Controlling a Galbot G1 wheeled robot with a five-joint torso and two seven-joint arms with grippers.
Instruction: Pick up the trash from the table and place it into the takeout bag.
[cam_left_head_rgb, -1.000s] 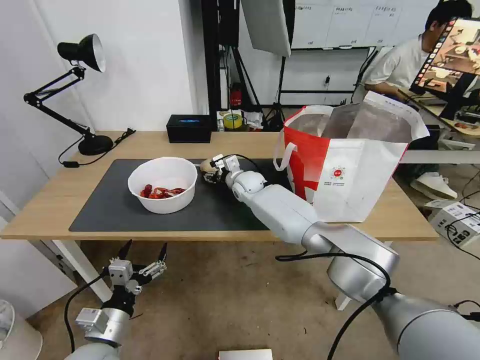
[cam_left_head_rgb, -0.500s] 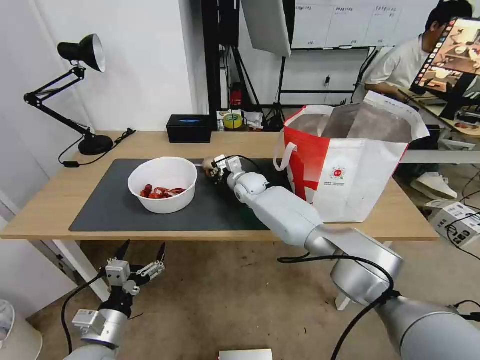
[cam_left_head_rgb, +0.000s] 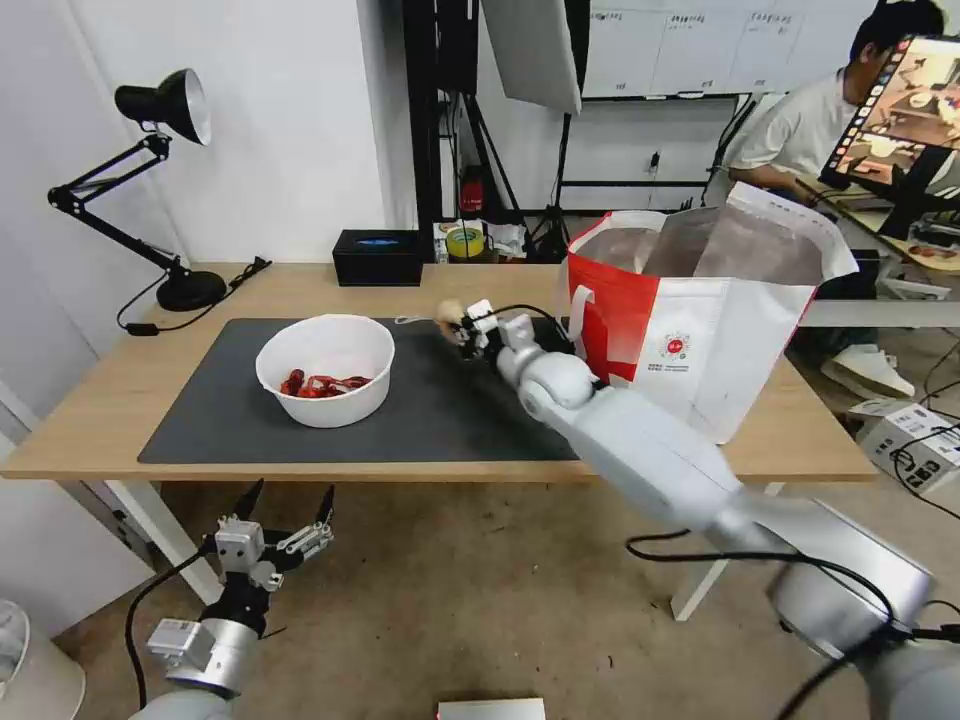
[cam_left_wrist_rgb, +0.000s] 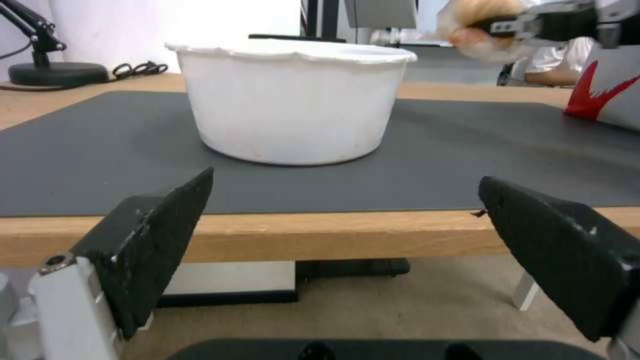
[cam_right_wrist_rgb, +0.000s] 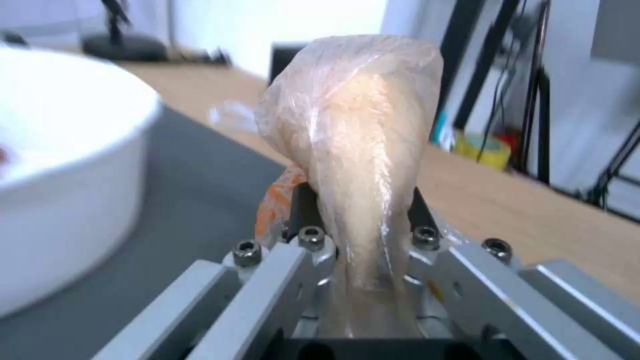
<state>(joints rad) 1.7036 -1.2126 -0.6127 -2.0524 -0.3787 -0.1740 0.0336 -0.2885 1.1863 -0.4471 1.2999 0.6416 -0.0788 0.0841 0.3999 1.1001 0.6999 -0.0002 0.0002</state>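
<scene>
- Now the right gripper (cam_left_head_rgb: 455, 320) is clamped on the tan ball (cam_left_head_rgb: 449, 311) and holds it clear of the dark mat (cam_left_head_rgb: 200, 420), above the mat's far edge between the white bowl (cam_left_head_rgb: 325, 382) and the takeout bag (cam_left_head_rgb: 700, 330). One second ago that gripper sat lower, at the ball while it lay on the mat just beside the bowl.
- Seen from the right wrist, the ball (cam_right_wrist_rgb: 353, 145) is wrapped in clear film and squeezed narrow where the fingers (cam_right_wrist_rgb: 303, 215) close on its two sides; an orange scrap shows at its lower edge.
- From the left wrist camera the ball (cam_left_wrist_rgb: 477, 25) hangs in the air past the bowl's (cam_left_wrist_rgb: 293, 105) rim, the right gripper (cam_left_wrist_rgb: 497, 27) pinching it.
- The right forearm has swung toward the bag and now crosses in front of its lower red corner.
- The bowl, red scraps inside, stands where it did on the mat; the bag is upright and open-mouthed at the right end of the table (cam_left_head_rgb: 300, 285), unmoved.
- The left gripper (cam_left_head_rgb: 290, 505) stays low, in front of and below the table edge, its fingers (cam_left_wrist_rgb: 153, 235) spread wide apart and holding nothing, as before.
</scene>
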